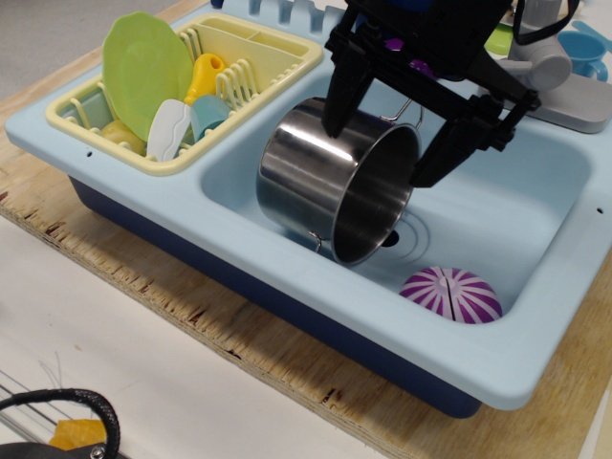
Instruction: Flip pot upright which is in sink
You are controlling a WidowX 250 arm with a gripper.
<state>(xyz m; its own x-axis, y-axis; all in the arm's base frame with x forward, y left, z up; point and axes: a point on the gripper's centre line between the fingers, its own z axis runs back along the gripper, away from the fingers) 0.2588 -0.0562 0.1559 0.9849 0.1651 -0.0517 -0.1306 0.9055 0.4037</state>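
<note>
The shiny steel pot (330,182) lies on its side in the light-blue sink (497,206), its open mouth facing right toward the drain, one wire handle up near the rim and one at the bottom. My black gripper (382,153) is open and hangs over the pot's rim. Its left finger (337,100) comes down on the pot's upper side, and its right finger (449,143) stands to the right of the mouth. The jaws straddle the upper rim without closing on it.
A purple-and-white striped dome (450,294) sits at the basin's front right. A pale yellow dish rack (253,48) with a green plate (145,67) and utensils stands at the left. The grey faucet (550,72) is at the back right. The sink rests on a wooden board.
</note>
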